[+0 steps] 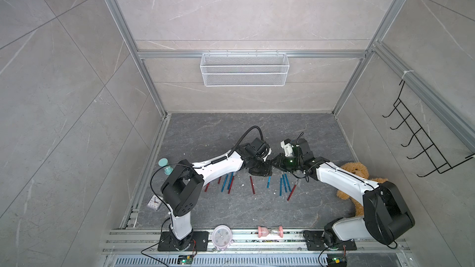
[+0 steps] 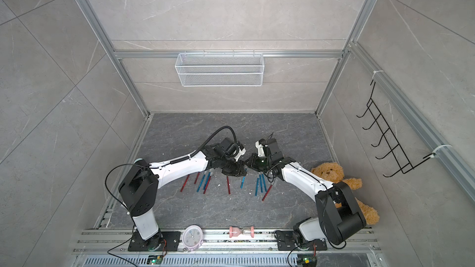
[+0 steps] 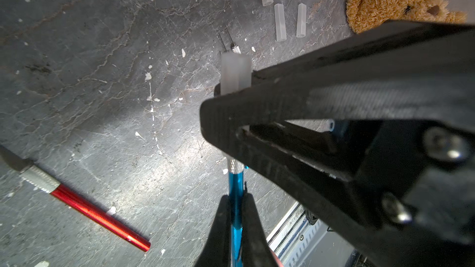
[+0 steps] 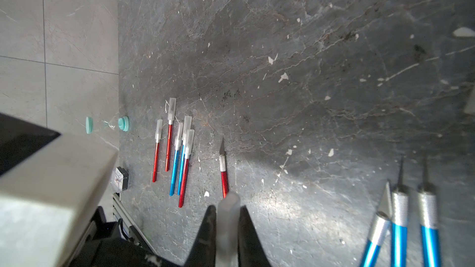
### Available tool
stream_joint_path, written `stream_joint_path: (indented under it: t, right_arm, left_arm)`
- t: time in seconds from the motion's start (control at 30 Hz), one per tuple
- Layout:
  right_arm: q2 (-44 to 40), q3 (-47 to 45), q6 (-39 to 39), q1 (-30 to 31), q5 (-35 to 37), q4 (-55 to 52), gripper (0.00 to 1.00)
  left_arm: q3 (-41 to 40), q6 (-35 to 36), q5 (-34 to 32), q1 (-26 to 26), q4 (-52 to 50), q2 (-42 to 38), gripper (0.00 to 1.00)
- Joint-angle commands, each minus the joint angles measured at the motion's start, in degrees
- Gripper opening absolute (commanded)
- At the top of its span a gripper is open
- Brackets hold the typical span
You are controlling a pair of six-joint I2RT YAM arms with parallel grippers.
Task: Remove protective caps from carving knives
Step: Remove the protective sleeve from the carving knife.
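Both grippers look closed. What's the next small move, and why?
Probably draw the right gripper back along the knife's axis while the left gripper holds firm: the right is shut on the cap, the left on the blue knife by its handle, so a straight pull should free it.

capped knives — left | bare knives — right | bear far right

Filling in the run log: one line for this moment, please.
left tool: shut on metallic blue stick-handled carving knife | right tool: shut on its translucent plastic cap | both held above tabletop
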Motion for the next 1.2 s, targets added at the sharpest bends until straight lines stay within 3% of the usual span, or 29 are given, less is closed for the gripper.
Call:
stream_joint_path:
  t: [0.0,0.63,1.17]
  right_arm:
    - [-0.37,-0.71,0.11,0.27,2.64,0.13,0.1]
    - [0.13,4.59,0.84,-0.48,6.34,-1.26,0.05]
    - [3.2,8.87,-2.68,-4.98,5.77,-4.51,0.04]
  left_arm:
    - [1.67,-0.49,1.36,-0.26,0.19,-2.09,0.05]
    - [0.29,1.07,0.74,-2.14,-2.8,-1.35,0.05]
    - [-1.73,1.02,-1.92,-2.1,-4.37,-4.4,0.05]
